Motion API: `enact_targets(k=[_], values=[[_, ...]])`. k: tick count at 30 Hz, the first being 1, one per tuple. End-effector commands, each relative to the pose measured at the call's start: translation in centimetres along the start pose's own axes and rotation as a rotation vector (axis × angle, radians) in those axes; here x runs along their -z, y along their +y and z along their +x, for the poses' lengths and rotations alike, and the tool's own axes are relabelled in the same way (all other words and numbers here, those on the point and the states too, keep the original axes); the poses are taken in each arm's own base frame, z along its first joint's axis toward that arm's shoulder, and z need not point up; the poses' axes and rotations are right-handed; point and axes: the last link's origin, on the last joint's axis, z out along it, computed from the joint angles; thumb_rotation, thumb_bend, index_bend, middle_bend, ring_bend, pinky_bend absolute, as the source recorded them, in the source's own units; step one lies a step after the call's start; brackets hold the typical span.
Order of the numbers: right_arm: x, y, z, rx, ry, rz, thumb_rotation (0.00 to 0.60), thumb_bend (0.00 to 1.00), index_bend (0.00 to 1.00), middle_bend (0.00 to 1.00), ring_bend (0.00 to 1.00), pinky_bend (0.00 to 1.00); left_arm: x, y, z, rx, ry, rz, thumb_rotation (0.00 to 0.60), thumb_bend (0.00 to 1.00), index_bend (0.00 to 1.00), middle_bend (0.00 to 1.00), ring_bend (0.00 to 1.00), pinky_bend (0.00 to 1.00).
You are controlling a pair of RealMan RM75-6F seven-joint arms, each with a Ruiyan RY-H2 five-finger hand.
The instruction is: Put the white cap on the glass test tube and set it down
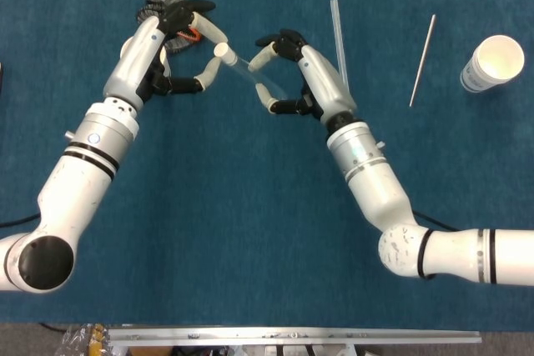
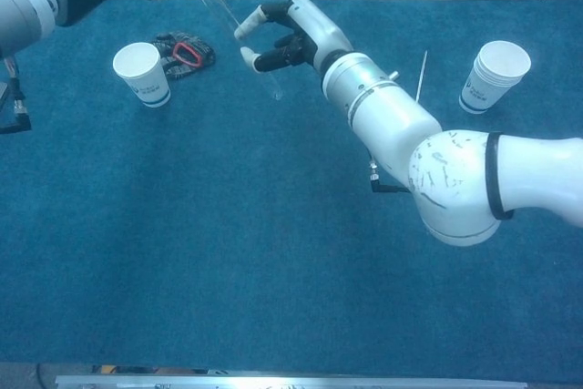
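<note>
- The glass test tube point(image 1: 254, 79) is up in the air above the blue table point(image 1: 250, 231), tilted.
- The white cap point(image 1: 222, 51) sits on the tube's top end.
- The left hand point(image 1: 179, 47) pinches the white cap between its fingertips.
- The right hand point(image 1: 292, 72) holds the lower part of the tube between its fingertips.
- Just behind the left hand lies a black thing with a red ring point(image 2: 185, 50).
- A paper cup point(image 2: 142, 74) stands next to that black thing.
- To the right of the tube lie a clear straw point(image 1: 338, 39) and a thin stick point(image 1: 422, 59).
- Past the stick stands a second paper cup point(image 1: 492, 64).
</note>
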Motion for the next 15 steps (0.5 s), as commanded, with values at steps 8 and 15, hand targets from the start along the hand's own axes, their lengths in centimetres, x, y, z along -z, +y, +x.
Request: enact_targets(k=[8, 15], values=[[-0.19, -0.14, 0.04, -0.004, 0.011, -0.007, 0.6, 0.43, 0.67, 0.25, 0.05, 0.18, 0.01, -0.35, -0.34, -0.027, 0.021, -0.027, 0.6, 0.42, 0.44, 0.16, 0.0, 0.09], [-0.23, -0.48, -0.31, -0.016, 0.005, -0.006, 0.6, 0.43, 0.68, 0.25, 0.05, 0.18, -0.01, -0.69, -0.85, -0.033, 0.017, -0.031, 0.6, 0.42, 0.44, 0.16, 0.0, 0.09]])
